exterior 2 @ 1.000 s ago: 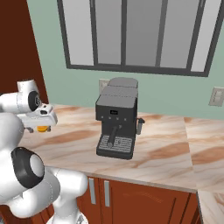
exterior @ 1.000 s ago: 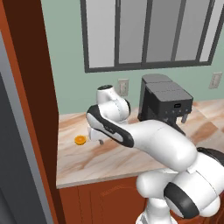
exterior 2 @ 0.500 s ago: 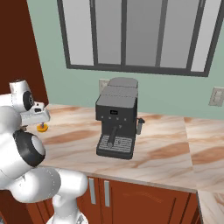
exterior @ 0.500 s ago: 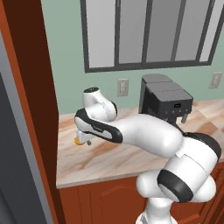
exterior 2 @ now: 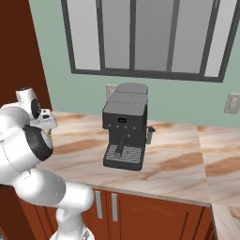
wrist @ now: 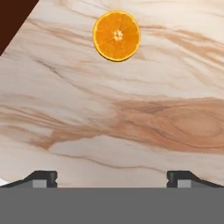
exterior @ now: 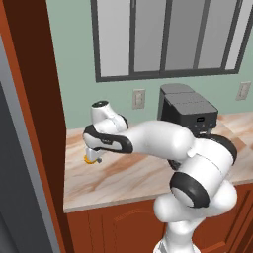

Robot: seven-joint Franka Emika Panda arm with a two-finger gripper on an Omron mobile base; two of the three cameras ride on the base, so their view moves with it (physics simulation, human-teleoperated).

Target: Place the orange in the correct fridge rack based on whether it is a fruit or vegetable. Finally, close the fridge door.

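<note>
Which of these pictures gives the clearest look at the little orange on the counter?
The hand view: the orange lies whole and unobstructed on the marble counter. In the left base view, just a sliver peeks from under the arm.

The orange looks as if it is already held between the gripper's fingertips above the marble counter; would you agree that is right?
Not quite. The orange is not held: in the hand view it lies on the marble counter, well ahead of the gripper, whose fingertips stand wide apart with nothing between them. The gripper is indeed above the counter.
</note>
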